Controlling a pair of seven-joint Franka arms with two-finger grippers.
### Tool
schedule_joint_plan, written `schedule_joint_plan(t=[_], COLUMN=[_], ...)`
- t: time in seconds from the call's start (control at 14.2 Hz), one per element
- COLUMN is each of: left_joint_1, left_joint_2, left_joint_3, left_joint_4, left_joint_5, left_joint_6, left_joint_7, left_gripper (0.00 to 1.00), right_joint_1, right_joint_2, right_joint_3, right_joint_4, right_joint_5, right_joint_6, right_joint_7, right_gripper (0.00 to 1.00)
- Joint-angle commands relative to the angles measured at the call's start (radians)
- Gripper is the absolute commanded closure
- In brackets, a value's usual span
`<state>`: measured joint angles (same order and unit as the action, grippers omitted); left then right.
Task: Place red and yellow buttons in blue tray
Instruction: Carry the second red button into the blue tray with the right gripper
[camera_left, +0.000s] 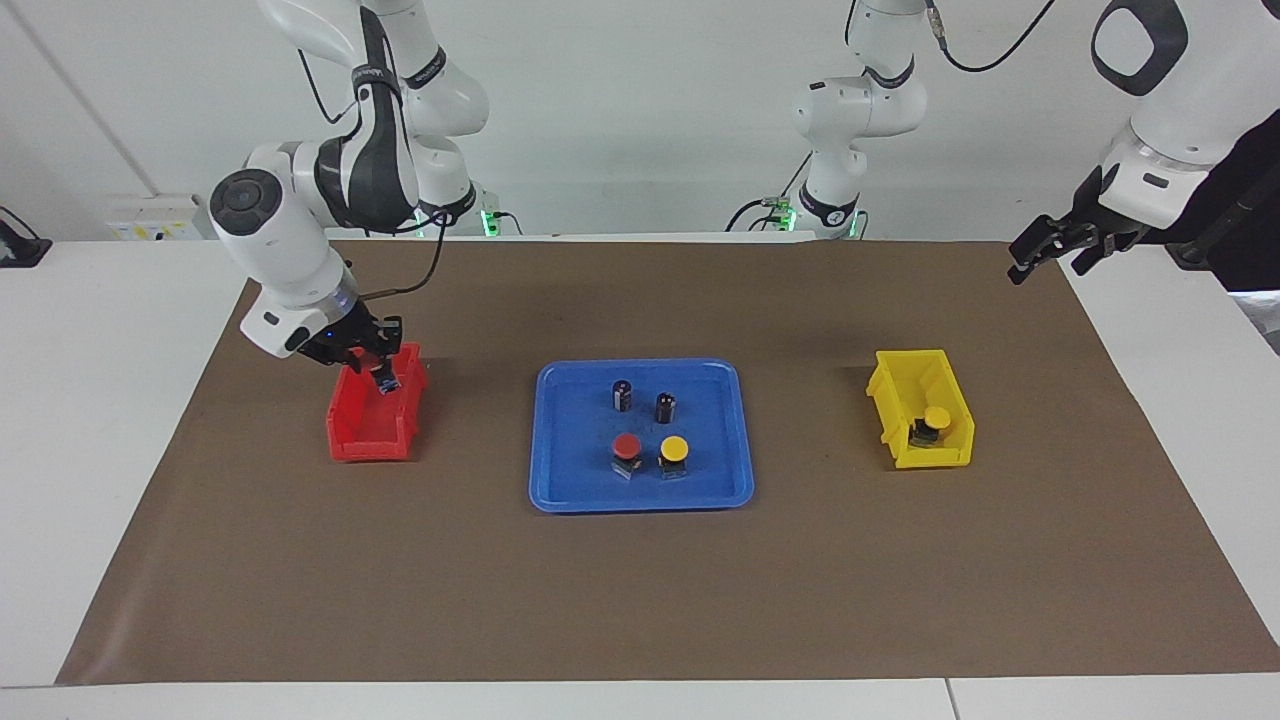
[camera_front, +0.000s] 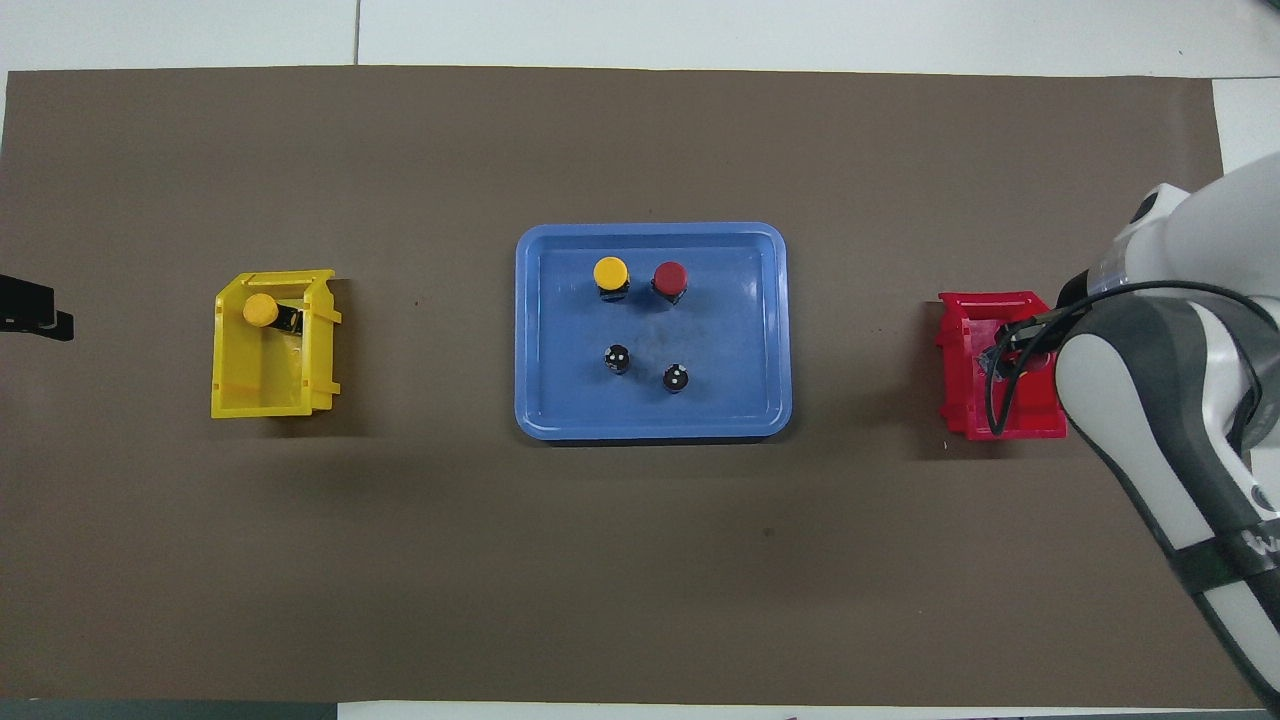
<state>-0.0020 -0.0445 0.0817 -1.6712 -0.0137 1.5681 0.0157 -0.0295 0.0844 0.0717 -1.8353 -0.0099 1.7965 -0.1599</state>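
The blue tray (camera_left: 560, 480) (camera_front: 540, 400) lies mid-table. In it stand a red button (camera_left: 626, 447) (camera_front: 670, 275) and a yellow button (camera_left: 674, 449) (camera_front: 610, 271), side by side. Another yellow button (camera_left: 936, 417) (camera_front: 260, 310) lies in the yellow bin (camera_left: 900, 455) (camera_front: 232, 400). My right gripper (camera_left: 385, 378) (camera_front: 1003, 357) lifts a second red button out of the red bin (camera_left: 365, 440) (camera_front: 960, 400); what is under it is hidden. My left gripper (camera_left: 1048, 262) (camera_front: 35, 310) waits open and empty in the air over the mat's edge at the left arm's end.
Two dark capless cylinders (camera_left: 622, 394) (camera_left: 666, 406) stand in the tray, nearer to the robots than the two buttons. A brown mat (camera_left: 640, 600) covers the table. The red bin sits toward the right arm's end, the yellow bin toward the left arm's end.
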Motion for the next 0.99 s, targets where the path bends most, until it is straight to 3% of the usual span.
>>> schedule_joint_plan(t=[0.0, 0.14, 0.42, 0.49, 0.63, 0.92], left_joint_1=[0.01, -0.005, -0.021, -0.019, -0.019, -0.021], left_joint_2=[-0.02, -0.023, -0.022, -0.022, -0.023, -0.025], left_joint_3=[-0.023, -0.028, -0.036, -0.04, -0.042, -0.043], left_joint_4=[-0.021, -0.021, -0.016, -0.016, -0.016, -0.025], left_joint_5=[-0.002, -0.006, -0.023, -0.023, -0.025, -0.026], left_joint_6=[-0.013, -0.029, -0.03, -0.025, -0.025, -0.013], left_joint_7=[0.071, 0.083, 0.076, 0.075, 0.076, 0.076], left_gripper=[0.0, 0.0, 0.0, 0.0, 0.0, 0.0], right_joint_1=[0.06, 0.144, 0.331, 0.347, 0.352, 0.349], right_joint_2=[0.147, 0.22, 0.558, 0.607, 0.614, 0.585], right_joint_3=[0.008, 0.014, 0.011, 0.013, 0.013, 0.013], right_joint_4=[0.276, 0.348, 0.765, 0.804, 0.759, 0.668], right_joint_5=[0.002, 0.039, 0.062, 0.061, 0.039, 0.024], right_joint_6=[-0.123, -0.124, -0.123, -0.096, -0.014, -0.016], right_joint_7=[0.098, 0.241, 0.55, 0.619, 0.649, 0.649], right_gripper=[0.81, 0.83, 0.83, 0.83, 0.83, 0.83])
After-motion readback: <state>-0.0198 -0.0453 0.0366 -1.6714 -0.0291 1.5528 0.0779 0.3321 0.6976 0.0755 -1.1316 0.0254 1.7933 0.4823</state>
